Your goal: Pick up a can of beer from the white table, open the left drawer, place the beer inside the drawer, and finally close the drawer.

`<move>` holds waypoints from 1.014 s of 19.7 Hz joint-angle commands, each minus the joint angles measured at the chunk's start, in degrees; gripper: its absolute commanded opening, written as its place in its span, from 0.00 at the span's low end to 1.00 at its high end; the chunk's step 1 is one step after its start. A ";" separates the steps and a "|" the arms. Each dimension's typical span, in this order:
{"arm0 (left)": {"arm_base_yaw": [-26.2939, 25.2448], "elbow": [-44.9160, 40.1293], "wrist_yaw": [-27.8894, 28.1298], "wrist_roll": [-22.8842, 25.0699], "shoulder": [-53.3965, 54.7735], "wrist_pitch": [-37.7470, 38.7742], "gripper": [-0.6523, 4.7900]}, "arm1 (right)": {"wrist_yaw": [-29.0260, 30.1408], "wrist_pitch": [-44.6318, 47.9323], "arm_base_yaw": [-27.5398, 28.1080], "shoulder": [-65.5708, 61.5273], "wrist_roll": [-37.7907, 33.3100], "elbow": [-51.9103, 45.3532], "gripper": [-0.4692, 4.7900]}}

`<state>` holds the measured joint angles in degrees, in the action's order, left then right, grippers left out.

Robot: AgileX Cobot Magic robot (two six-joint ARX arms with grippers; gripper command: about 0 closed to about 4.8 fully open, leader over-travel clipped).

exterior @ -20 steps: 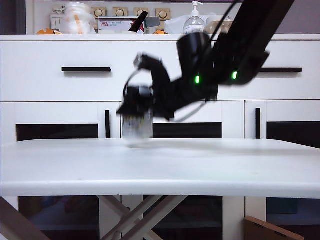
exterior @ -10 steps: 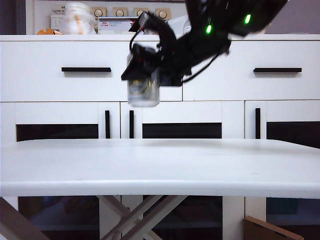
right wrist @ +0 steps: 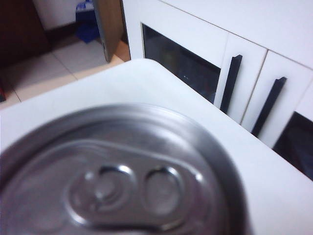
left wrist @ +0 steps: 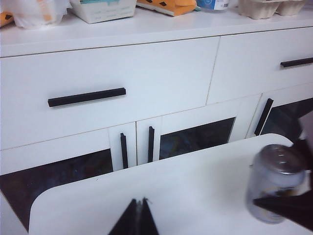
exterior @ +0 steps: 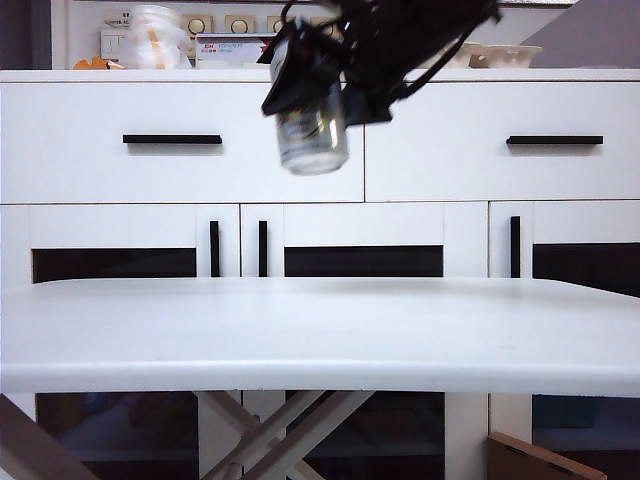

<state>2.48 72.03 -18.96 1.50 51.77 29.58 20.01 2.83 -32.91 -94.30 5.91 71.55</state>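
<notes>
Beer can (exterior: 313, 140) first: your right gripper (exterior: 308, 95) has it clamped near the top and carries it high above the white table (exterior: 320, 330), level with the upper drawer fronts of the white cabinet (exterior: 60, 240). It hangs slightly tilted, in front of the right end of the left drawer (exterior: 180, 140), well clear of the tabletop. The right wrist view is filled by the can's silver lid and pull tab (right wrist: 122, 191), so the fingers themselves are hidden there; the jaws stand fairly wide, closed around the can's body.

Your left gripper (left wrist: 138, 218) sits high over the near part of the table with its fingertips pressed together, holding nothing. It faces the cabinet, with the drawer's black bar handle (left wrist: 86, 97) ahead of it and well apart.

I judge the pick-up done and the drawer step not yet begun: the left drawer is shut flush with its neighbour. The next move calls for your left gripper to open, advance to the black handle, close around it and pull straight out. Keep the can parked high and to the side meanwhile, so the drawer front and left arm do not strike it. Mind the tilt; a loose hold could let the can slip.
</notes>
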 commanded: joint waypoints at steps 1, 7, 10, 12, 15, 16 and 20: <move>0.02 0.13 -0.35 0.02 -0.09 -0.50 0.11 | -2.56 3.48 0.72 5.09 0.48 -3.48 0.47; 0.02 0.13 -0.35 0.02 -0.09 -0.48 0.11 | -5.66 12.26 4.42 14.73 -1.55 -17.53 0.47; 0.02 0.13 -0.35 0.00 -0.09 -0.50 0.11 | -6.43 15.96 4.44 16.02 -1.92 -20.90 0.47; 0.02 0.13 -0.35 -0.02 -0.09 -0.48 0.11 | -6.36 16.31 4.42 15.98 -2.95 -21.70 0.47; 0.02 0.13 -0.35 -0.02 -0.07 -0.50 0.11 | -6.38 16.61 4.33 16.00 -2.93 -21.73 0.46; 0.02 0.13 -0.35 -0.04 0.13 -0.52 0.11 | -6.38 16.85 4.33 16.00 -2.93 -21.68 0.47; 0.02 0.11 -0.15 -1.33 1.03 -0.90 0.11 | -6.38 16.44 4.33 15.98 -2.91 -21.66 0.46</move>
<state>2.48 72.03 -18.98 0.99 52.60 29.56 13.30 15.97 -28.56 -78.94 3.25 49.25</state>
